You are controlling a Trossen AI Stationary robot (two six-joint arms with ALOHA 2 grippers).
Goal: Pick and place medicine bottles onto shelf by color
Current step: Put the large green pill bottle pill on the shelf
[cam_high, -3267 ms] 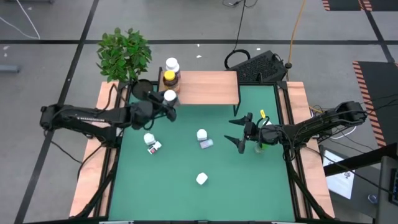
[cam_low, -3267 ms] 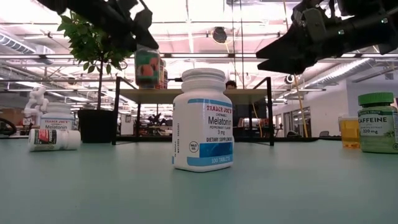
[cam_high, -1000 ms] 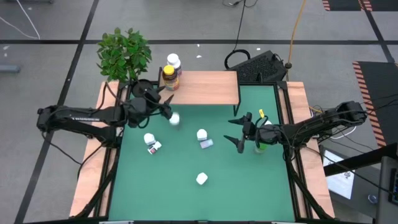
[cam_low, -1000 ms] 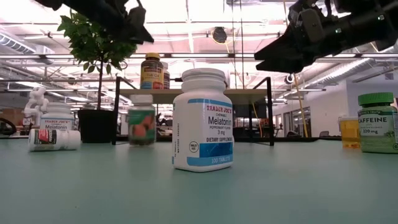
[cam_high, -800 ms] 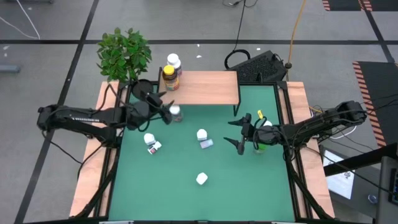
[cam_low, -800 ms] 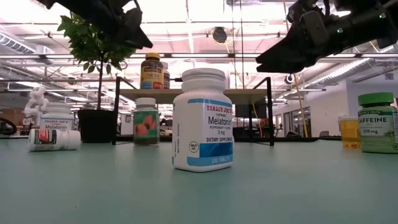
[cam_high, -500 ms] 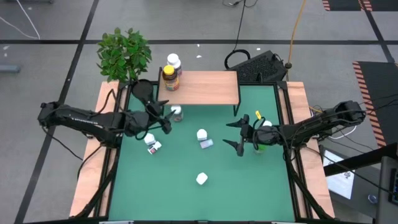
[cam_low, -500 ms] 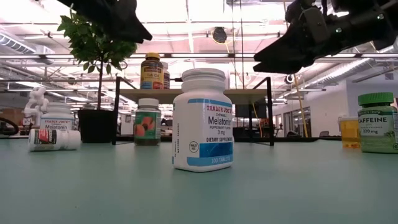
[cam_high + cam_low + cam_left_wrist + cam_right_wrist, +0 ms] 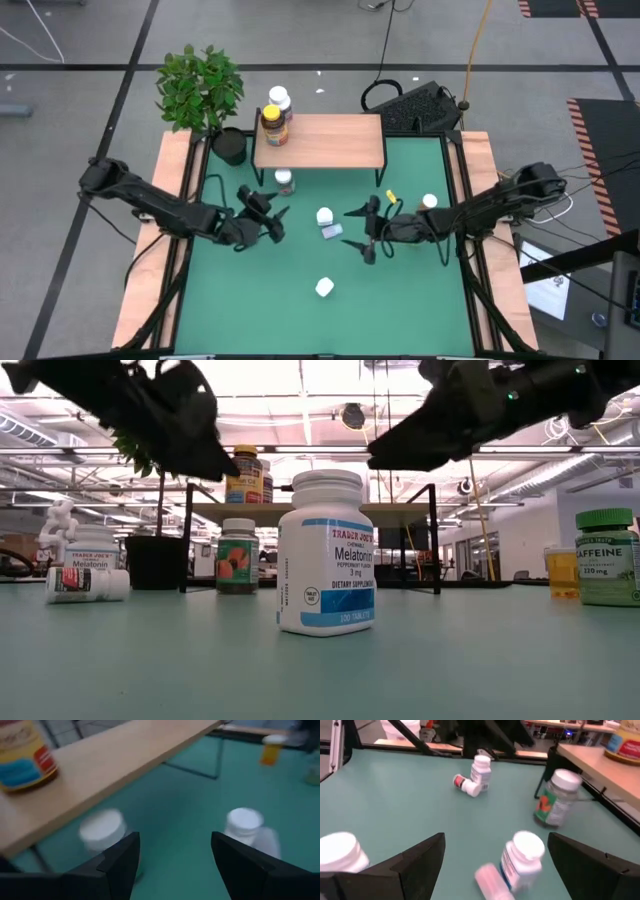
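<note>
My left gripper (image 9: pixel 268 214) hangs open and empty over the green table's left half, left of a white medicine bottle (image 9: pixel 324 216) that stands on its base. My right gripper (image 9: pixel 353 230) is open and empty just right of that bottle and of a small bottle (image 9: pixel 331 231) lying beside it. A green-labelled, white-capped bottle (image 9: pixel 285 181) stands on the table at the shelf's (image 9: pixel 330 145) front edge. On the shelf's left end stand an amber, yellow-capped bottle (image 9: pixel 271 125) and a white-capped one (image 9: pixel 279 100). Another white bottle (image 9: pixel 324 288) stands nearer the front edge.
A potted plant (image 9: pixel 200 90) stands at the far left corner. A white-capped bottle (image 9: pixel 429 203) and a green-capped one (image 9: pixel 392 197) stand behind my right gripper. Two white bottles (image 9: pixel 90 565), one lying, sit at the left, hidden under my left arm from above. Wooden rails (image 9: pixel 150 270) flank the table.
My left gripper has drawn away from the shelf's front left corner toward the table's near edge and sunk lower, staying open. My right gripper has moved toward the table's left, up to the white bottles in the middle. The green-labelled bottle has settled upright by the shelf.
</note>
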